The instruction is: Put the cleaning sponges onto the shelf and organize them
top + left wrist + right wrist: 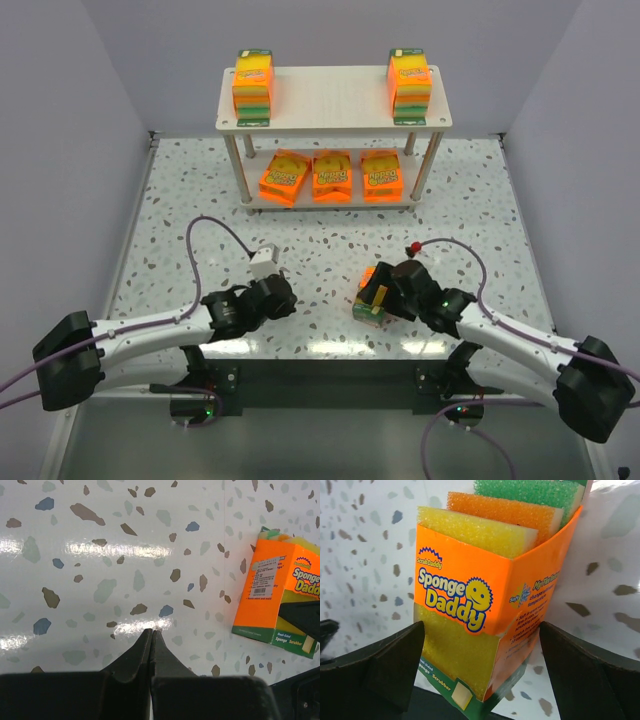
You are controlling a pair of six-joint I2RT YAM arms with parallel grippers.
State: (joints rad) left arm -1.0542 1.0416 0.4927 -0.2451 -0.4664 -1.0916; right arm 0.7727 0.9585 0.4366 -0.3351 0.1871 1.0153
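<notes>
The right gripper (480, 670) straddles a sponge pack (485, 610) wide-open, seemingly not touching; the left gripper (151, 635) is closed.

White arms, black joints, purple cables.

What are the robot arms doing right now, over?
Left pincer shut, empty, over bare table. Right pincer open, straddling the last sponge pack. Five packs already on the shelf. Nothing in the way.

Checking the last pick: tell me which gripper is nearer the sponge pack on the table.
Right gripper: its fingers straddle the sponge pack. Left gripper sits apart, to its left.
</notes>
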